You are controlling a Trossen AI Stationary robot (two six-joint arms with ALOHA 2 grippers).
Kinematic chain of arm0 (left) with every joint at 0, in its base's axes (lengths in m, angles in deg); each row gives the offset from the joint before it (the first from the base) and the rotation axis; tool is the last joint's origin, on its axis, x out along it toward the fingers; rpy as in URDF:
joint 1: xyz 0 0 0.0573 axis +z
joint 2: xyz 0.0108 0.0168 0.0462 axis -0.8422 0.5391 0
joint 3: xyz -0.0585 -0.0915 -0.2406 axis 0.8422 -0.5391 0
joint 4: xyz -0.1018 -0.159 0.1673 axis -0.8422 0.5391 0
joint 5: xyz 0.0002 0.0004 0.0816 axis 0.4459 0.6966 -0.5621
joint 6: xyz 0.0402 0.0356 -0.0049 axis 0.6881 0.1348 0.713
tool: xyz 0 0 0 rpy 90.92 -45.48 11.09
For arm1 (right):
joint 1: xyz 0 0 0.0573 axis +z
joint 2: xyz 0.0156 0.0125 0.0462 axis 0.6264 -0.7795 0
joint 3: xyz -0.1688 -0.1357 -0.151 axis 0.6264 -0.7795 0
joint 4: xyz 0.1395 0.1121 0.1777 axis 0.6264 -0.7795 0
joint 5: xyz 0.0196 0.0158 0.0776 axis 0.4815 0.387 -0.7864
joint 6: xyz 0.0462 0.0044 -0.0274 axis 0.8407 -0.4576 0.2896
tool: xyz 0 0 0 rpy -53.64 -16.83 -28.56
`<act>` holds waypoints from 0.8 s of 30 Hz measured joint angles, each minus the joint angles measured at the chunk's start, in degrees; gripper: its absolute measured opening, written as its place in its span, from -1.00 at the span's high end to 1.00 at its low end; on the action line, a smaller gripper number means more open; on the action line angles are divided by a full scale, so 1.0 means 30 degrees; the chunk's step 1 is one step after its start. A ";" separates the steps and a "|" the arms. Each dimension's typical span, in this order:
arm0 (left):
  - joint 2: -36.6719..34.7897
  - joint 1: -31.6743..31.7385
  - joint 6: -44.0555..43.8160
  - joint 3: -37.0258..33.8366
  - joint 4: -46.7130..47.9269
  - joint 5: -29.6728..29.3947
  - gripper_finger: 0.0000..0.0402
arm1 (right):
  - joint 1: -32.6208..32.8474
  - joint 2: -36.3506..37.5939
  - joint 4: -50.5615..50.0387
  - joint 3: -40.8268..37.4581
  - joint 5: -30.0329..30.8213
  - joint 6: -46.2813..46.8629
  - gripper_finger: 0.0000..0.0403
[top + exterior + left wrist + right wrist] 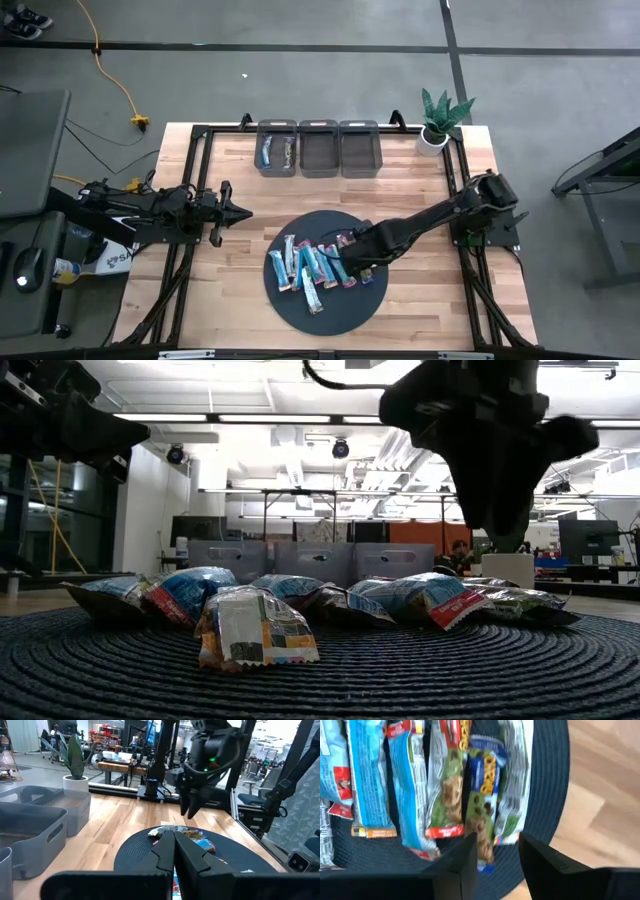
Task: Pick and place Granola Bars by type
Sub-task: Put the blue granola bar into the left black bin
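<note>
1. High view: the granola bars are seen heaped on the round dark mat; two more lie in the grey bin farthest from the plant. The right gripper is poised over the heap's plant-side edge. The left gripper is parked off the mat, fingers pressed together.
2. Low view: the bars are shown piled across the mat.
3. Right wrist view: the jaws are seen parted, straddling one green-and-blue-wrapped bar, nothing grasped.
</note>
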 joint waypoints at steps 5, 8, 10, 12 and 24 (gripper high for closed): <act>-0.0007 0.0004 0.0000 -0.0004 -0.0007 0.0000 0.99 | -0.0669 0.0603 0.2875 -0.2379 -0.0435 -0.0551 0.37; -0.0007 0.0001 0.0000 -0.0004 -0.0006 0.0000 0.99 | -0.0901 0.0603 0.3702 -0.3070 -0.0528 -0.0944 0.37; -0.0007 0.0000 0.0000 -0.0007 -0.0007 0.0000 0.99 | -0.1031 0.0606 0.4561 -0.3231 -0.0539 -0.1211 0.37; -0.0007 0.0004 0.0000 -0.0003 -0.0001 0.0000 0.99 | -0.1139 0.0610 0.4759 -0.3265 -0.0532 -0.1505 0.37; -0.0005 0.0002 0.0000 -0.0001 -0.0007 0.0000 0.99 | -0.1230 0.0610 0.5088 -0.3272 -0.0525 -0.2109 0.30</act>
